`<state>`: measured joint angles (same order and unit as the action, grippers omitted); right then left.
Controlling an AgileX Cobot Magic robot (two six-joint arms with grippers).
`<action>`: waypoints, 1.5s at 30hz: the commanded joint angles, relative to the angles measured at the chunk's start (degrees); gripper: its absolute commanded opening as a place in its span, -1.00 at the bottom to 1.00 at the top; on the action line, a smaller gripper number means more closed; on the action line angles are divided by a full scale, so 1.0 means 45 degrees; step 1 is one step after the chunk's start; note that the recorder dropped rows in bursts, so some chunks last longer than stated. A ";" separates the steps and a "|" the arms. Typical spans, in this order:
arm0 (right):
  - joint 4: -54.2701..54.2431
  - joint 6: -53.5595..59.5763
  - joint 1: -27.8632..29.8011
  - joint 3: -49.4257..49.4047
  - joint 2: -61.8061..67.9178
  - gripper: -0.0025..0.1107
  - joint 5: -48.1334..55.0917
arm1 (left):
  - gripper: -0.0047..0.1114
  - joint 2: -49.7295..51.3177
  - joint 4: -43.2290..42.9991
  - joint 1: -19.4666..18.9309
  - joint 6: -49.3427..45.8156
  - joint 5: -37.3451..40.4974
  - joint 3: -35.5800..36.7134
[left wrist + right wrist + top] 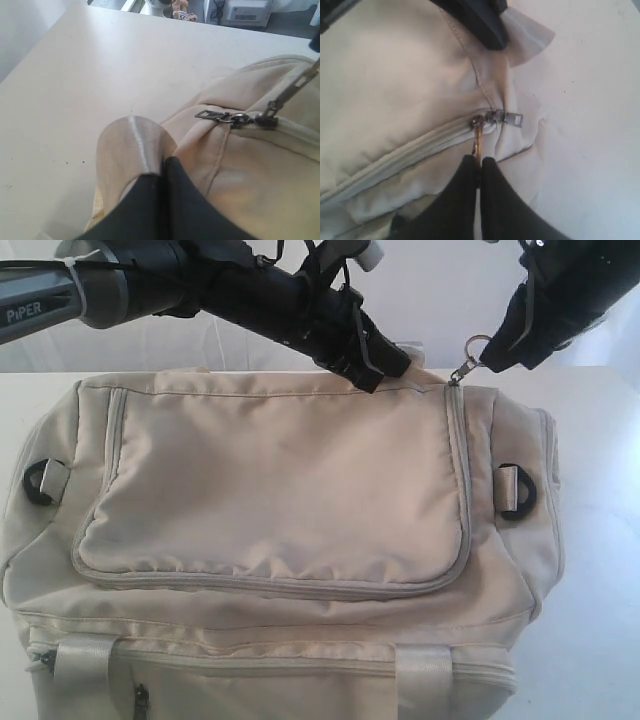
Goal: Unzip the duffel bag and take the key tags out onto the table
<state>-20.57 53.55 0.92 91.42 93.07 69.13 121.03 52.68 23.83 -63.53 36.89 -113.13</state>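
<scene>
Nearest the exterior camera, at 6 o'clock, the duffel bag (280, 470) shows its front wall with two pale webbing straps (85, 665) and a short zip. The bag sits on the white table (600, 620) and fills most of that view. Above the straps, a grey zipper (270, 585) borders the broad top panel, and it looks zipped shut along the length in view. Black D-rings sit at the bag's 9 o'clock (40, 480) and 3 o'clock (515, 490) ends. Farther back, at about 1 o'clock on the bag's far edge, the left hand (385, 370) is clamped on a fold of beige fabric (132, 145). Just beside it toward 2 o'clock, the right hand (490, 360) is pinched on the metal zipper pull (468, 365), which runs taut from the slider (492, 117) at the panel's far corner. Bare table lies beyond.
</scene>
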 commanded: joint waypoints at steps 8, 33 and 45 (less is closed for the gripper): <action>-0.0773 -0.4075 0.0031 -0.0856 -0.0311 -0.96 0.0186 | -0.92 -0.0521 0.0694 0.0058 0.0748 -0.0195 -0.0133; -0.1784 -0.4190 0.0031 -0.5889 -0.4772 -0.96 0.0186 | -0.92 -0.0521 0.0693 0.0058 0.1071 -0.1807 -0.0133; -0.3504 -0.4018 0.0031 -0.9660 -0.7575 -0.96 0.0186 | -0.92 -0.0521 0.0150 0.0032 0.1619 -0.2181 -0.0133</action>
<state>-33.54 34.46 1.03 51.32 61.78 64.27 120.62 50.99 24.49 -57.33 33.52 -113.13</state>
